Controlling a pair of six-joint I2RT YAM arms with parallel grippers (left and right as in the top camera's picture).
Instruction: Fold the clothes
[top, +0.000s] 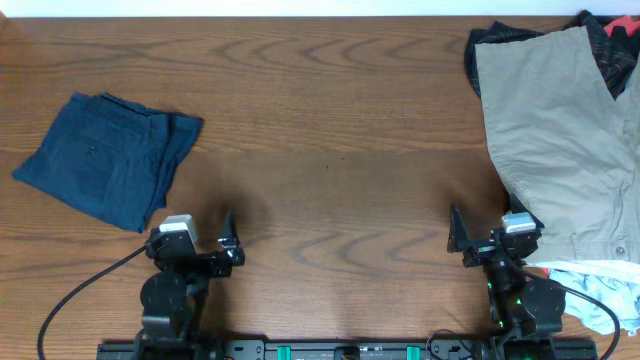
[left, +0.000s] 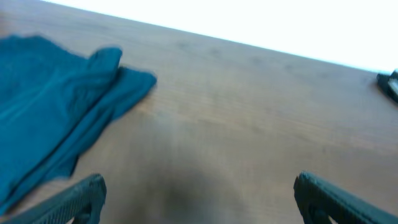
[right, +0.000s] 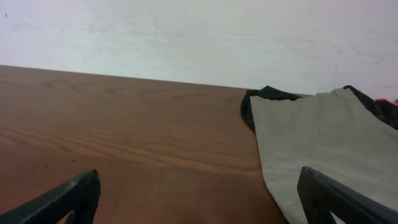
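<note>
A folded dark blue garment (top: 105, 160) lies flat at the table's left; in the left wrist view (left: 56, 106) it is ahead and to the left. A khaki garment (top: 560, 130) lies spread at the right on top of a dark garment with red (top: 612, 40); the right wrist view shows the khaki garment (right: 317, 143) ahead right. My left gripper (top: 205, 240) (left: 199, 202) is open and empty, just right of the blue garment's near corner. My right gripper (top: 485, 235) (right: 199, 199) is open and empty, beside the khaki garment's left edge.
A light blue and white garment (top: 590, 290) lies crumpled at the front right next to the right arm. The bare wooden table (top: 330, 130) spans between the two piles. A white wall (right: 186, 31) lies beyond the far edge.
</note>
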